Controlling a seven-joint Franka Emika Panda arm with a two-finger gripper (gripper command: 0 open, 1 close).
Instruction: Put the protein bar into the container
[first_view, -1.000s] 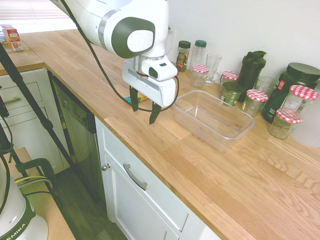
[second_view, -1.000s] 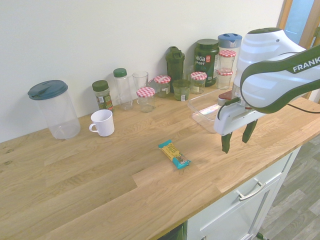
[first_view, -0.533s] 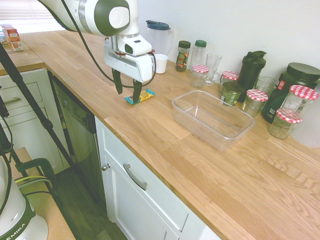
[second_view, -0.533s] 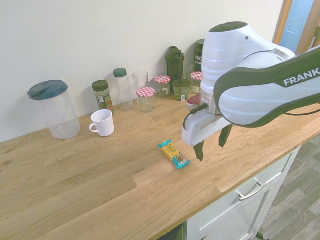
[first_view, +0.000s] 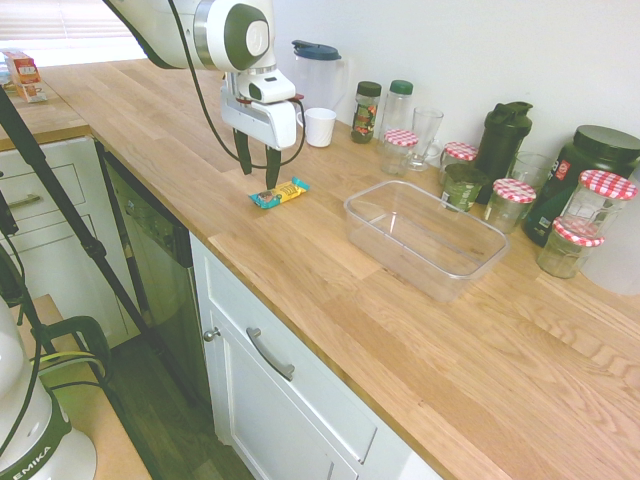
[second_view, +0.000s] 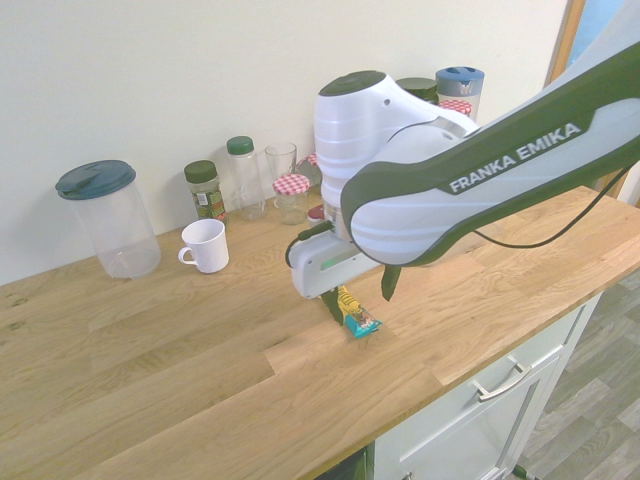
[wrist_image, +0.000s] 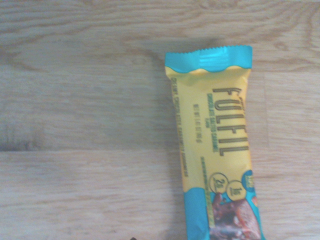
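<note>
- Gripper (first_view: 259, 170) travel is the main change: over the last second the arm is carrying it away from the clear plastic container (first_view: 427, 238), across the wooden countertop (first_view: 330, 290), to a position above the protein bar (first_view: 279, 192).
- Jaws are standing spread apart and empty, pointing straight down, as at both earlier instants; nothing is grasped yet.
- Protein bar (second_view: 356, 314) is lying flat on the countertop in the same spot as before, well apart from the container, partly hidden behind the gripper (second_view: 358, 300) in the second exterior view.
- Wrist view is now showing the yellow wrapper with teal ends (wrist_image: 220, 145) lengthwise, off to one side of the frame.
- Container is sitting empty, so the approach is nearly finished; judging from this, descent and closing on the bar are the next requirement.
</note>
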